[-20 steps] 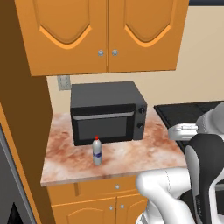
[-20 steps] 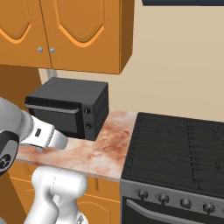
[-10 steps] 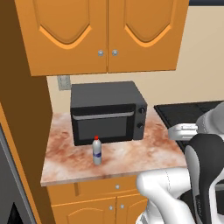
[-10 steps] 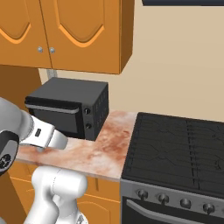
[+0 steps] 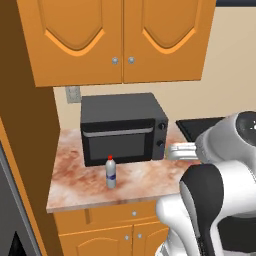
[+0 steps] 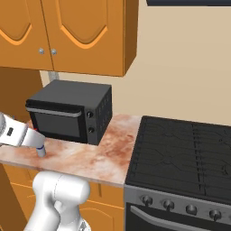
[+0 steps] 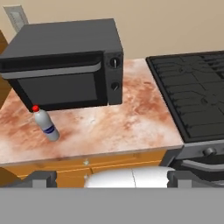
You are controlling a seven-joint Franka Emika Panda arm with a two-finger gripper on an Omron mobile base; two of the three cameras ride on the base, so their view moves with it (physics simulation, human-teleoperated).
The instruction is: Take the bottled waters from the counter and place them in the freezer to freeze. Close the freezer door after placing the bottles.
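One bottled water (image 5: 111, 173), clear with a red cap and a blue-white label, stands upright on the reddish marbled counter (image 5: 75, 190), just in front of the black microwave's door. The hand view looks down on the same bottle (image 7: 45, 124) at the left, with bare counter (image 7: 122, 127) to its right. My gripper (image 7: 113, 179) hangs above the counter's front edge, its fingertips (image 7: 41, 178) spread wide with nothing between them, well short of the bottle. From the right base view my arm hides most of the bottle (image 6: 41, 152). The freezer door is out of view.
The black microwave (image 5: 122, 127) sits at the back of the counter under orange wall cabinets (image 5: 117, 37). A black stovetop (image 6: 185, 149) adjoins the counter on the right. A brown side panel (image 5: 22, 145) and a thin grey strip (image 5: 6, 200) close off the left.
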